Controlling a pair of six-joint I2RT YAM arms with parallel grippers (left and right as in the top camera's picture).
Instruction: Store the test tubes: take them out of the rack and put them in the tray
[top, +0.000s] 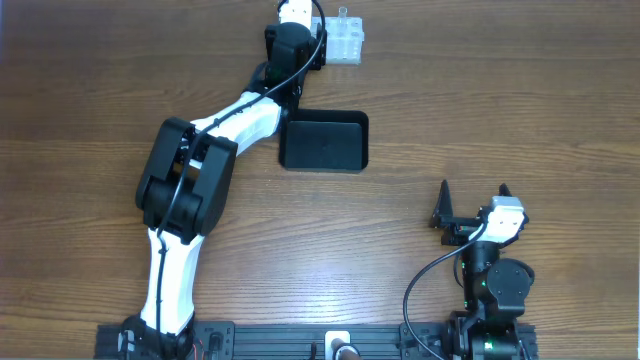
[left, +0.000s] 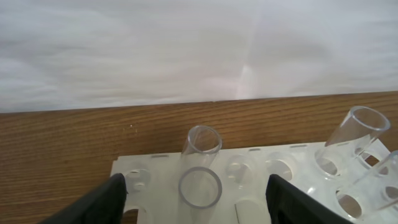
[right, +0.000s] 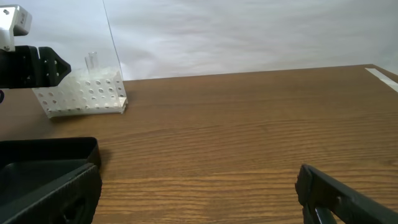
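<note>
Wooden table (top: 520, 100) | rack (top: 347, 42) at upper centre, test tubes (left: 200, 149) seated in it | tray (top: 325, 145) below found empty, nothing stored yet | left gripper (left: 196, 183) spread open around one tube | right gripper (top: 472, 200) held open, lower right

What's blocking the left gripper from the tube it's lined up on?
Nothing visible. The left gripper is open over the rack, its fingers either side of the nearest test tube; a second tube stands right behind it.

Left claw (top: 318, 45) seemingly at white rack (top: 347, 42), black tray (top: 325, 145) near it, right claw (top: 473, 186) well apart, fingers (top: 441, 205) spread.
</note>
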